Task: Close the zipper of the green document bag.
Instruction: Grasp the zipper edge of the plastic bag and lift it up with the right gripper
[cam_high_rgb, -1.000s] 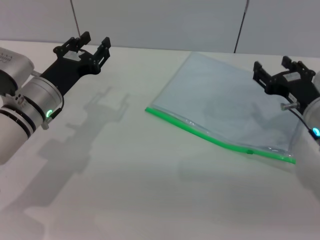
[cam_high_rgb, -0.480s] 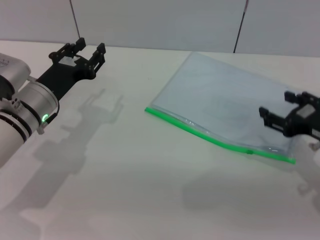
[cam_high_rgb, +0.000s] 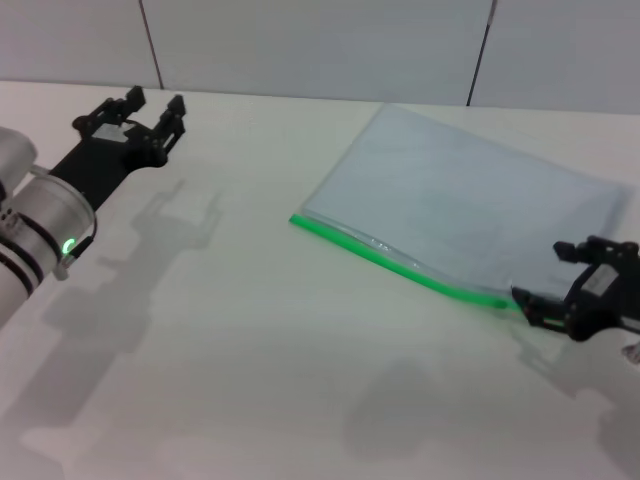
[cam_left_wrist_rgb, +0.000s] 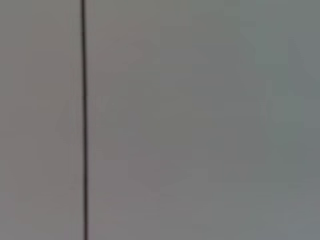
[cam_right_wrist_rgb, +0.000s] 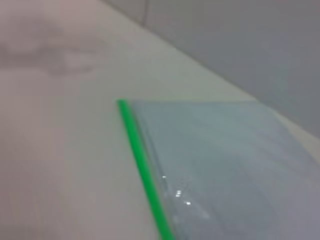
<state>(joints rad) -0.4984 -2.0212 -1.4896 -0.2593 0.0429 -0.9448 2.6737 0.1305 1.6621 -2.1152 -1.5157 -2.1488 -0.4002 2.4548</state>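
The green document bag (cam_high_rgb: 465, 205) lies flat on the white table at the right, a translucent pale blue pouch. Its zipper (cam_high_rgb: 390, 260) is the bright green strip along the near long edge. My right gripper (cam_high_rgb: 545, 275) hangs low at the right end of that strip, open, one finger at the strip's end and the other over the bag's corner. It hides that end, and I cannot pick out the slider. The right wrist view shows the zipper (cam_right_wrist_rgb: 145, 175) running along the bag (cam_right_wrist_rgb: 225, 165). My left gripper (cam_high_rgb: 155, 100) is open, far left, above the table.
The white table (cam_high_rgb: 250, 330) reaches back to a grey panelled wall (cam_high_rgb: 300, 45). The left wrist view shows only that wall with a dark seam (cam_left_wrist_rgb: 83, 120).
My right gripper came down and toward the front, from above the bag's far right part to the zipper's right end. My left arm drew back to the left.
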